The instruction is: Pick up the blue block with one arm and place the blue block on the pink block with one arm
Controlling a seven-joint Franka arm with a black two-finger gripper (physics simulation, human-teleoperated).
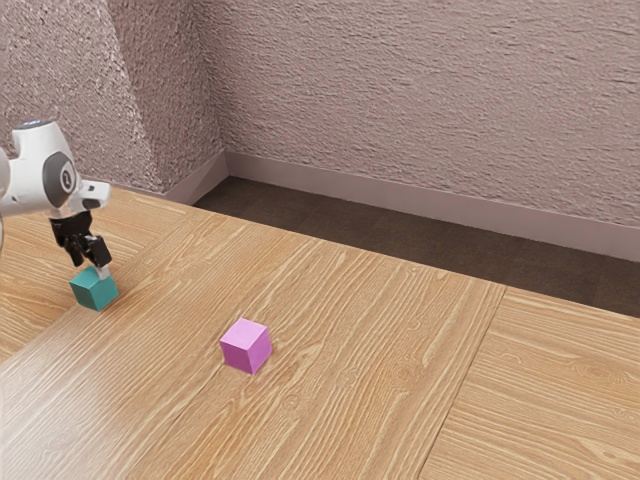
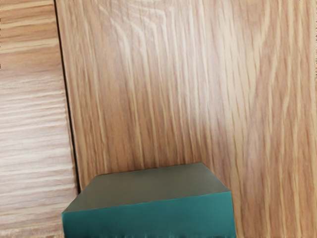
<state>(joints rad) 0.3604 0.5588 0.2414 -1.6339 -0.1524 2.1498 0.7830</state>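
**Q:** What does the side view show?

**A:** A white robot arm (image 1: 38, 172) comes in at the exterior view's left edge over a light wooden table (image 1: 350, 330). Its black gripper (image 1: 92, 266) points down and sits right at the top of the blue block (image 1: 94, 290).

**Q:** Is the gripper holding the block?

**A:** I cannot tell. The gripper is small and dark from this angle, so it is unclear whether it is spread, pressed together or pinching the block.

**Q:** Where is the blue block exactly?

**A:** It is near the exterior view's left edge, directly under the gripper. Its colour is a blue-green. It seems to rest on the table, though the angle makes that hard to confirm.

**Q:** And the pink block?

**A:** The pink block (image 1: 246, 345) sits on the table toward the exterior view's right of the blue one and nearer the camera. The two are well apart, with bare wood between them. One corner of the pink block is turned toward the camera.

**Q:** What does the wrist camera show?

**A:** It looks straight down. The blue block (image 2: 148, 208) appears large, just under the hand, with its flat top and one side face visible. Around it is wood grain, and a thin dark seam (image 2: 68, 99) runs between two table boards close beside the block.

**Q:** What surrounds the table?

**A:** Beyond the far edge of the table is a dark floor (image 1: 420, 235). Behind that is a rough pinkish wall (image 1: 420, 90) with a pale baseboard (image 1: 430, 200) along its foot.
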